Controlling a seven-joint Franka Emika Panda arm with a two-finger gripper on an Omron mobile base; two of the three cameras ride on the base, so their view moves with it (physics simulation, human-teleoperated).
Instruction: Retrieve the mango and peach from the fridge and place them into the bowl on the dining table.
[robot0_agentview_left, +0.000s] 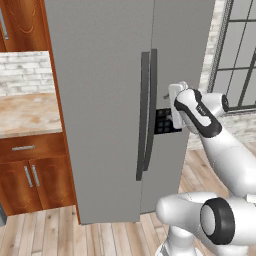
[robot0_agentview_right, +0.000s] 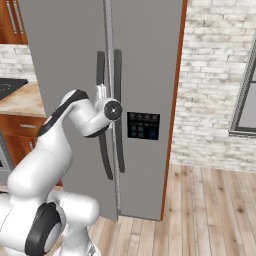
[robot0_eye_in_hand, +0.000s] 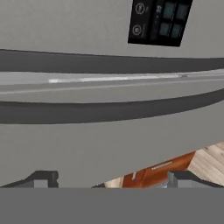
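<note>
We're at the very first step here, the fridge's left grey door slightly ajar, the right one closed, so the mango and peach sit somewhere behind them and can't be seen. Starting at the left of the left base view, there's a wall bench (robot0_agentview_left: 27, 112) with a stone top over brown cabinets, well clear of the action. Moving right, the two dark curved handles (robot0_agentview_left: 146, 115) run down the middle seam side by side, and just right of them the black panel (robot0_agentview_left: 162, 121) sits on the right-hand door. The arm reaches up in front of that door, wrist level with the panel, and the tool (robot0_eye_in_hand: 109, 179) faces the doors with its fingers (robot0_eye_in_hand: 41, 179) spread wide and nothing between them. In the hand view the camera is rolled, so both handles cross the picture as long dark bands, the seam a pale strip between them, the panel above, all of it close ahead but not touched. My read: this is the approach to open a door. The next move calls for picking one handle, lining the spread fingers across it, easing in until the bar sits between them, closing, then pulling along the door's swing. Which door hides the fruit I can't tell from here.
</note>
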